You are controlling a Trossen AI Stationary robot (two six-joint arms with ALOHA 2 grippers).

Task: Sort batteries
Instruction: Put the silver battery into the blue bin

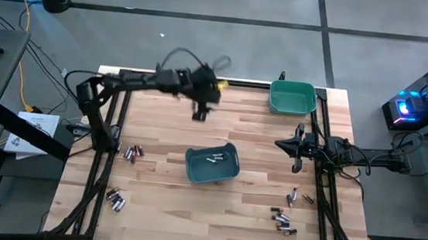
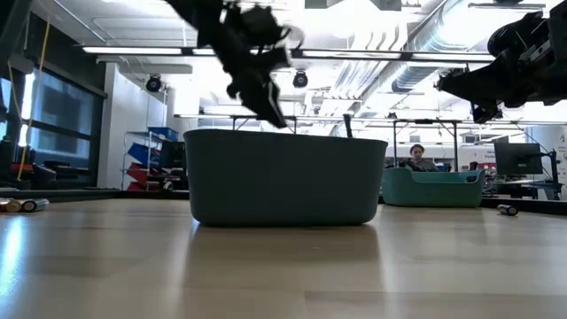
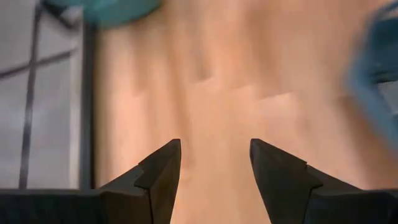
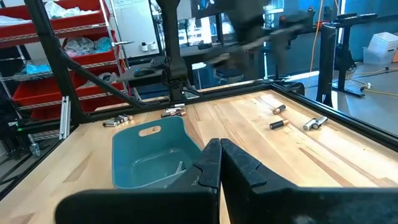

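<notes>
- Left hand (image 1: 199,112), fingers apart and empty, hangs above the bench (image 1: 253,209) at upper centre.
- Right hand (image 1: 298,148) closed, at right.
- Batteries (image 1: 213,159) lie in the centre bin (image 1: 191,165).

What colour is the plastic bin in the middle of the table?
Teal blue-green plastic bin, seen best in the right wrist view.

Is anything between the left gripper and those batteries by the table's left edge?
Nothing visible. The left gripper hangs open and empty above bare wood; the batteries lie loose nearer the left edge, and the blue bin sits off to the other side.
</notes>
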